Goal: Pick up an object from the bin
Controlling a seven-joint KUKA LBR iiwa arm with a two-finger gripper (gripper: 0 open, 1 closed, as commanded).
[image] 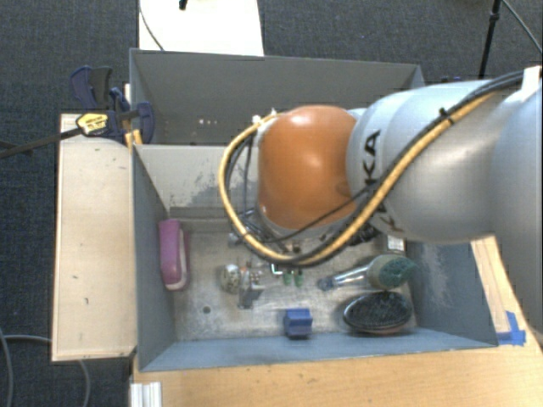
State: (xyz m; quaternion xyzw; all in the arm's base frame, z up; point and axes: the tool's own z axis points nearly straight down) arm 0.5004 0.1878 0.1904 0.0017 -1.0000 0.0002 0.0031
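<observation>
Hovering my claw (pixel 247 287) low by the small silvery bit (pixel 229 276) in the middle of the bin (pixel 204 322), handy for a grab I guess, but can't tell if it's open or shut.

Dark grey carpet floor (pixel 51 49), evenly lit
</observation>
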